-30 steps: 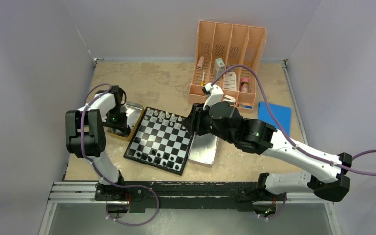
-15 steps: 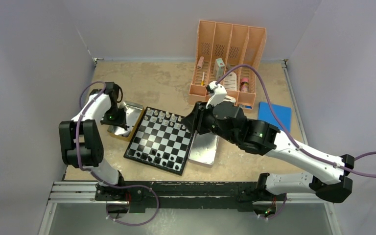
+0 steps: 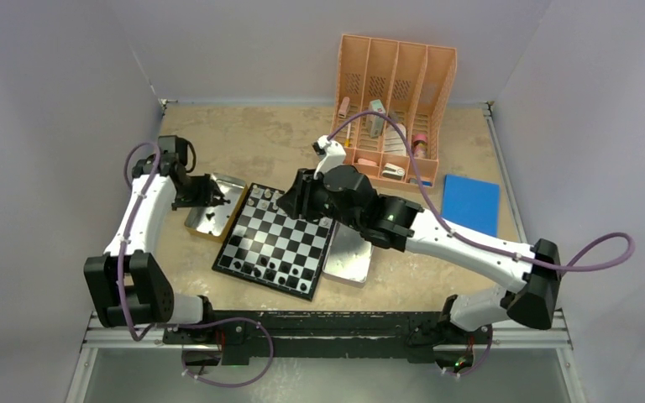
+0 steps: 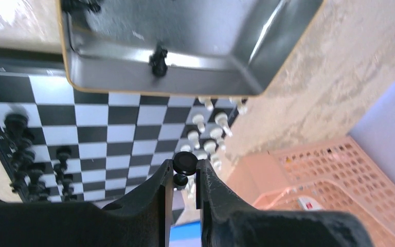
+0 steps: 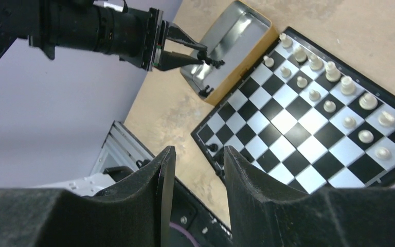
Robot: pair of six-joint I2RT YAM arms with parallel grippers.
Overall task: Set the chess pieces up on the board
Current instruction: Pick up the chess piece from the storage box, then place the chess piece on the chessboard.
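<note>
Chess piece, a tiny glossy black figure (image 4: 184, 163), is pinched at the very tips of the left gripper (image 4: 184, 177), held in the air over the shallow silver metal tray (image 4: 195, 31) just beside the black-and-silver checked board (image 4: 108, 134). So slight a hold could let it pivot or drop. Black pieces (image 4: 25, 154) crowd the board's near rows; lowering between them risks toppling neighbours. The right gripper (image 5: 199, 152), jaws spread and empty, hangs above the board near the silvery-white pieces (image 5: 329, 87); both arms reaching in together could collide
</note>
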